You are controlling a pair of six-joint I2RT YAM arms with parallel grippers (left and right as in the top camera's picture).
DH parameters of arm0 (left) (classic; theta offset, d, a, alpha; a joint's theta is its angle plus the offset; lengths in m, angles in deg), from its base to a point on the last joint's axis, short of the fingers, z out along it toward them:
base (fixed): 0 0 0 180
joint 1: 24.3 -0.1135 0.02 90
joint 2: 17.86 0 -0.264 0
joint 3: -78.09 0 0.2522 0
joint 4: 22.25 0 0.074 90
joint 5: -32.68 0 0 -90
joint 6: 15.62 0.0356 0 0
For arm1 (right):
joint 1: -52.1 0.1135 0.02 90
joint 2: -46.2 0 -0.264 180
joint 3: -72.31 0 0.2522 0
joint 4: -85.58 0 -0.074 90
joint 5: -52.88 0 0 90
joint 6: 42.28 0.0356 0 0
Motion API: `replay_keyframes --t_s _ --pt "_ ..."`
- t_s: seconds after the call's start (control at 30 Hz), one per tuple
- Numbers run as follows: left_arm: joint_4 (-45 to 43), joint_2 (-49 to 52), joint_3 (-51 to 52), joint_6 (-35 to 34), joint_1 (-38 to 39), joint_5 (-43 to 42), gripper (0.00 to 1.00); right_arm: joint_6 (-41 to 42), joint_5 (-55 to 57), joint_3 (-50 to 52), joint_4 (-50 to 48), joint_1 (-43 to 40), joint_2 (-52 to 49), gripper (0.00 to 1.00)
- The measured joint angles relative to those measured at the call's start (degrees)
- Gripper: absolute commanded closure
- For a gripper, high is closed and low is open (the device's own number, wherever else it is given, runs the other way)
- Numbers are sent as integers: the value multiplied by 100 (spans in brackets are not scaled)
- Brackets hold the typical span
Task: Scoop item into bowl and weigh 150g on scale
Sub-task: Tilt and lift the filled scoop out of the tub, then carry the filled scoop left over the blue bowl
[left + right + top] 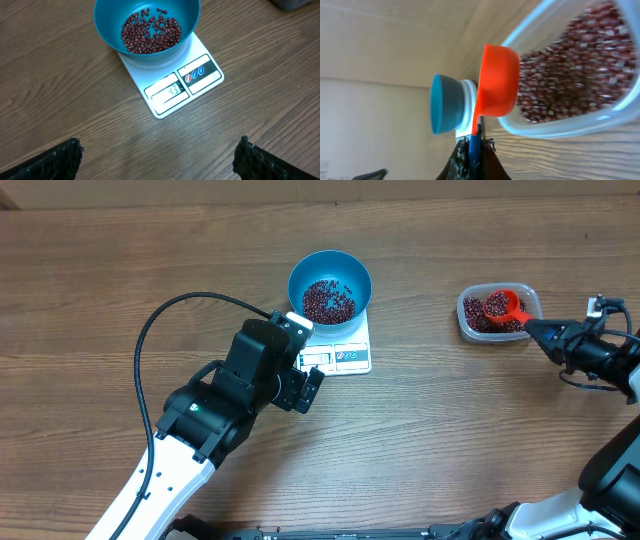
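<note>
Right claw (537,330), shut tight on the thin handle of the orange-red scoop (505,307). Cup end raised above the beans (480,317) in the clear tub (466,322), toward the side nearest the claw; loaded or not, impossible to tell. Handle's long axis slanting from the claw up and leftward in the overhead view, cup ahead of the fingers.

Beans: tiny, dark maroon, hard-looking, loose enough to roll off a tilted cup. Scoop: smooth moulded plastic, round deep cup. Tub: thin see-through plastic with rounded corners, probably light enough to slide if nudged.

Target well apart, off to the robot's left of the right claw: bright blue bowl (300,272), round, smooth, steep-walled, seated on the white scale (350,356) and overhanging it. Only a thin layer of beans across its bottom. Display showing what looks like 43, so far short of the weight wanted, going by that reading. Next move likely a level carry over bare table, cup kept flat, then a tip over the rim.

Left claw (160,165), jaws wide and empty, hovering just before the scale's display edge. Nearer the bowl, but idle. Table (100,260): brown wood-grain, matte.
</note>
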Motion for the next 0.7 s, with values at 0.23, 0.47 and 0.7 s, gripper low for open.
replay_keyframes --t_s 0.23,0.47,0.7 --pt "0 0 0 0 0 0 1 -20 -702 0 87 9 0 96" --pt "0 0 0 0 0 0 1 -28 -968 0 153 404 0 96" --pt "0 0 0 0 0 0 1 -28 -1185 0 -55 1233 0 96"
